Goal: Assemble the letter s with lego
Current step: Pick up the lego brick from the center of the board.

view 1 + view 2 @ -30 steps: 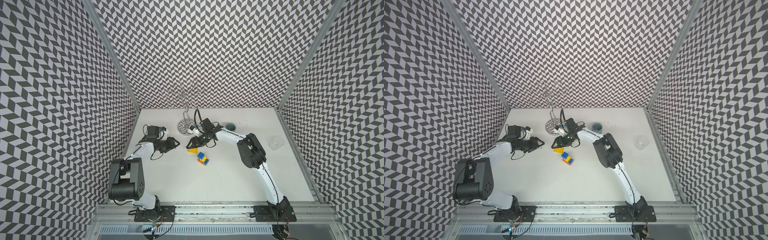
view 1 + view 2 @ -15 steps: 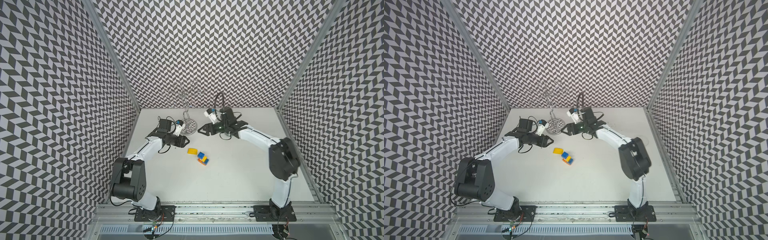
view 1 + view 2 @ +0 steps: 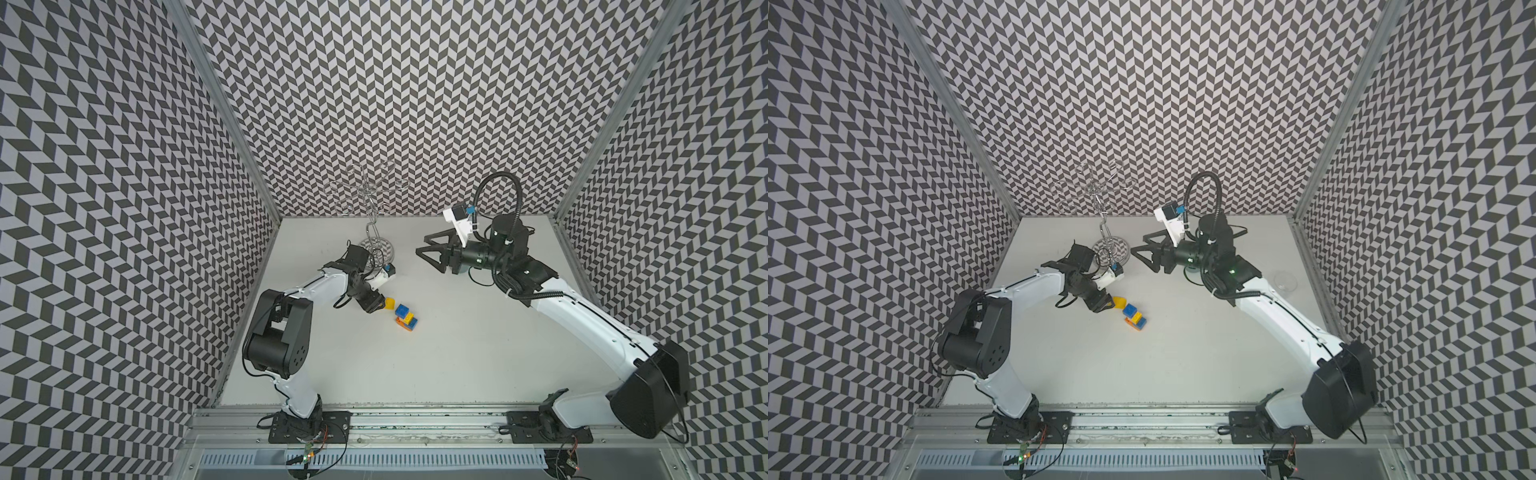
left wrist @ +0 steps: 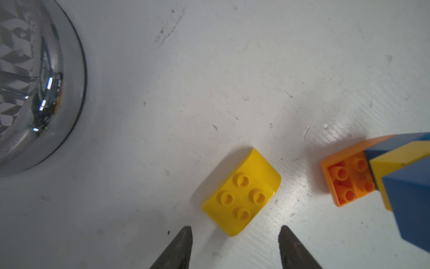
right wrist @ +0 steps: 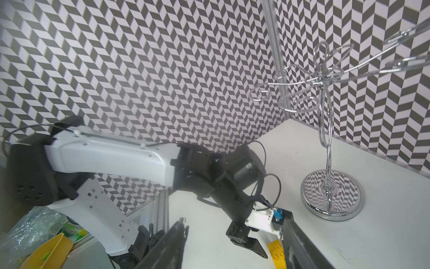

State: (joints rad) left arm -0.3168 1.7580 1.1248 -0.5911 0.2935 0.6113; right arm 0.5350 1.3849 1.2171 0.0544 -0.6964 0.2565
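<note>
A loose yellow lego brick [image 4: 242, 193] lies studs-up on the white table, seen in both top views [image 3: 389, 303] [image 3: 1119, 301]. My left gripper [image 4: 235, 230] stands open just short of it, touching nothing, low over the table [image 3: 376, 306]. Beside it stands a joined stack [image 3: 406, 318] [image 3: 1134, 318] of blue, yellow and orange bricks, its orange end [image 4: 349, 184] nearest the loose brick. My right gripper [image 3: 422, 245] [image 3: 1138, 245] hangs open and empty above the back of the table. In the right wrist view [image 5: 233, 220] it faces the left arm and the yellow brick [image 5: 277, 253].
A chrome hook stand [image 3: 376, 249] [image 3: 1111, 247] [image 5: 330, 195] rises at the back, its round base [image 4: 35, 93] close behind the left gripper. A clear glass cup [image 3: 1286, 280] sits near the right wall. Patterned walls close three sides.
The right gripper has left the yellow brick and swung up and back to the right. The left gripper has moved in toward that brick and opened wider.
</note>
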